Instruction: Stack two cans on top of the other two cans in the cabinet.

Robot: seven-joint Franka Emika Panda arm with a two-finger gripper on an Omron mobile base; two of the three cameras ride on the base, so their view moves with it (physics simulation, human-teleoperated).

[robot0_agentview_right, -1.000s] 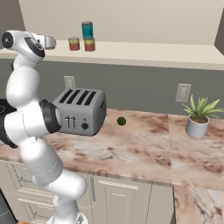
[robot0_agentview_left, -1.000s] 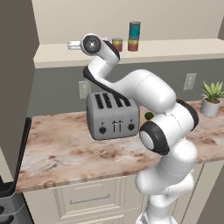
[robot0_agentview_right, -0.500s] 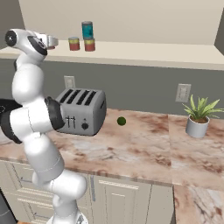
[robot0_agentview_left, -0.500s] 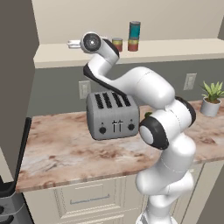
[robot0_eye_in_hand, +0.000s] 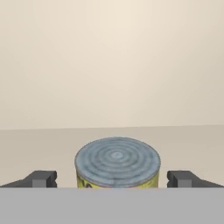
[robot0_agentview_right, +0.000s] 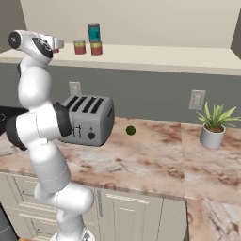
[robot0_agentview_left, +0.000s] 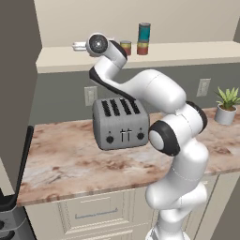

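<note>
Since a second ago the arm has swung slightly; our gripper [robot0_eye_in_hand: 112, 179] now brackets a loose can [robot0_eye_in_hand: 117, 162] at 6 o'clock, jaws spread wide, unclosed. One teal-blue can [robot0_agentview_right: 94, 32] already sits stacked on another in the cabinet [robot0_agentview_right: 155, 55], so we judge one stack remains.

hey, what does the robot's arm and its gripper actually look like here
The arm is glossy white, built of rounded, bulging segments with dark charcoal rings and caps at the joints. No cables or markings show. The gripper ends in two small, blocky dark grey jaws, seen in the hand view.
</note>
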